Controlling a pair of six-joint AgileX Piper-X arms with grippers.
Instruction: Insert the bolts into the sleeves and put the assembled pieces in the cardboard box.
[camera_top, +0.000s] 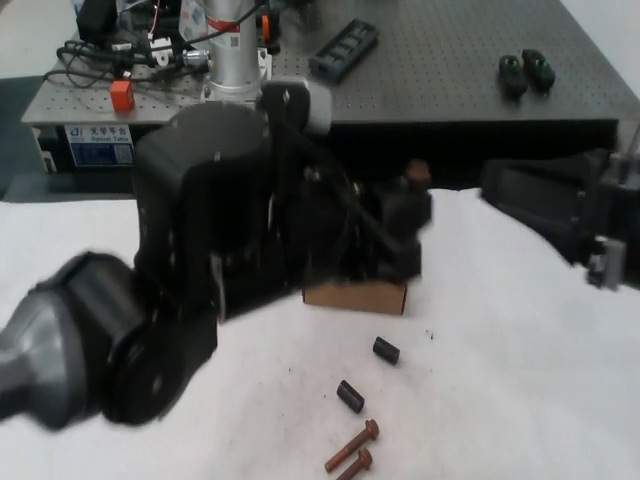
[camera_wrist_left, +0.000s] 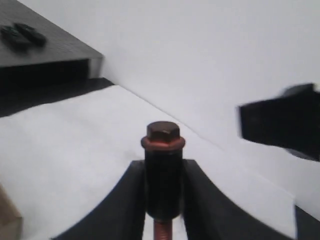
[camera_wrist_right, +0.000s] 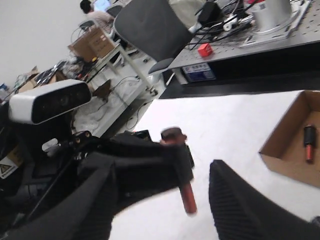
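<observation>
- Two bolts (camera_top: 350, 448) are lying at the bench's (camera_top: 520, 380) 6 o'clock edge, two empty sleeves (camera_top: 386, 350) just beyond, awaiting pairing.
- The left gripper (camera_wrist_left: 163, 195) is clamping its fingers on one assembled piece (camera_wrist_left: 163, 150) near the cardboard box (camera_top: 355, 295), probably for dropping in.
- One finished piece (camera_wrist_right: 308, 142) is lying inside; the right gripper (camera_wrist_right: 165, 200) is holding its fingers wide, empty.

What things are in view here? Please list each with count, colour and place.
brown cardboard box: one, brown, on the white cloth.
assembled pieces, copper bolt in black sleeve: two; one inside the box, one in the left gripper.
loose black cylindrical sleeves: two, black, on the cloth before the box.
loose copper hex-head bolts: two, copper, on the cloth's near edge.
left gripper: one, black, shut on an assembled piece.
right gripper: one, black, open, beside the left gripper.
</observation>
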